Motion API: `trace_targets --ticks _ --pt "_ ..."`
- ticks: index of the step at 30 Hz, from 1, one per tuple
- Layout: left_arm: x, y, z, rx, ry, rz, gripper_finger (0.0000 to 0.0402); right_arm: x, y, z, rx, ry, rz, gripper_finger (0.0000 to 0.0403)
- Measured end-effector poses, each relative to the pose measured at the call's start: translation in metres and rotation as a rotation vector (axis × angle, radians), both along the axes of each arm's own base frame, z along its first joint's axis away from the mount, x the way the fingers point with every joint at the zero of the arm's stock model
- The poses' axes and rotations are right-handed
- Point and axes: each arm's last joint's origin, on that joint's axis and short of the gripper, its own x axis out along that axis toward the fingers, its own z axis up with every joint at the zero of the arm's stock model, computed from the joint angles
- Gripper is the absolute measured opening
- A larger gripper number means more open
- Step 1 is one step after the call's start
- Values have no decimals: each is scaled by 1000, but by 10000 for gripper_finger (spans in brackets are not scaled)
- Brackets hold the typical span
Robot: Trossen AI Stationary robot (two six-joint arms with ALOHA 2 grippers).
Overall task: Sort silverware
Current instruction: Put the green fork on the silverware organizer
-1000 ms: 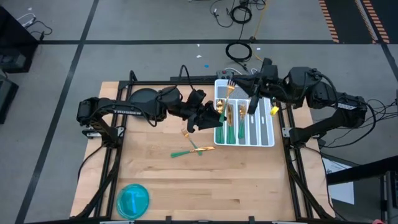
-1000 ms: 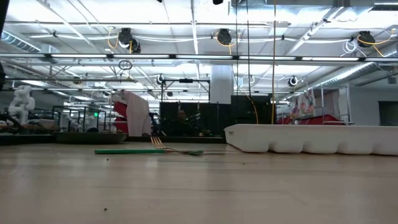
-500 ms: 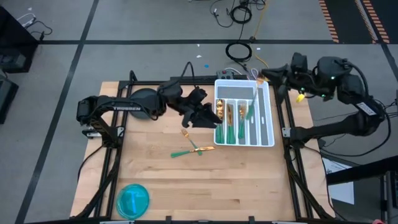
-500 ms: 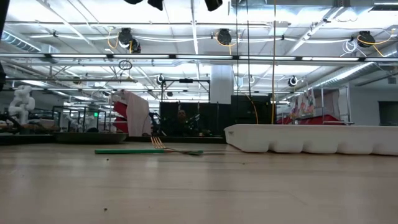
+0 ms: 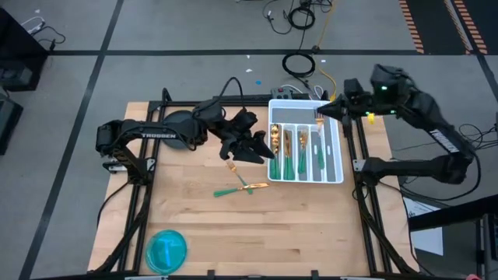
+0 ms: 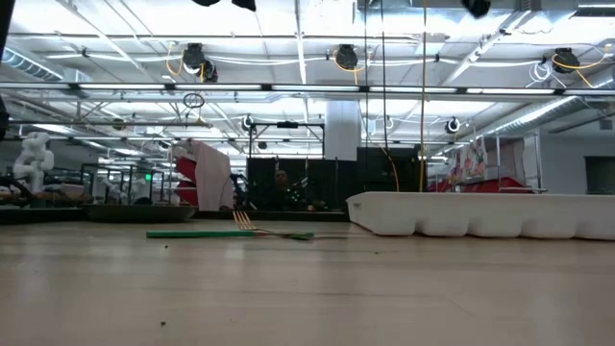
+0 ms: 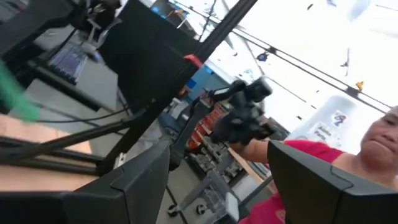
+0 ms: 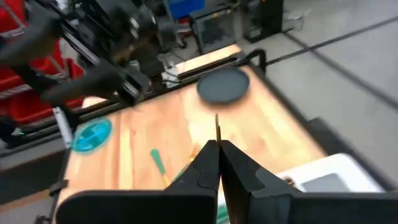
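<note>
Most of the silverware (image 5: 299,152) lies in the white tray (image 5: 335,167) at two o'clock on the table (image 5: 233,225), with a few loose pieces (image 5: 240,184) near the centre. The left gripper (image 5: 250,150) hangs open and empty beside the tray's nine o'clock edge; the right gripper (image 5: 327,110) is closed at the tray's twelve o'clock corner, holding a green-handled fork. The loose pieces overlap, so a pinch may lift two, or slip off a thin handle.
</note>
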Motion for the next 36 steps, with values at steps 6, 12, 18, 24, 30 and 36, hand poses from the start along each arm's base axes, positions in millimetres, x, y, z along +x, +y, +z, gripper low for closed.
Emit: trace_targets --ticks 6,12,18,24,30,36 --pt "-9 0 13 5 -63 -16 277 5 -29 -59 148 -87 51 0" --pt "-29 6 35 22 -126 -3 277 1 -59 -123 311 -167 61 0" --pt "-49 16 54 38 -183 39 277 -11 -83 -160 339 -244 35 0" --pt "-60 23 63 26 -191 56 277 -25 -98 -203 426 -244 0 0" --pt "-60 26 62 31 -185 48 277 -33 -105 -238 504 -241 -41 0" --pt "-62 32 62 46 -188 52 277 -32 -107 -263 533 -250 -42 0"
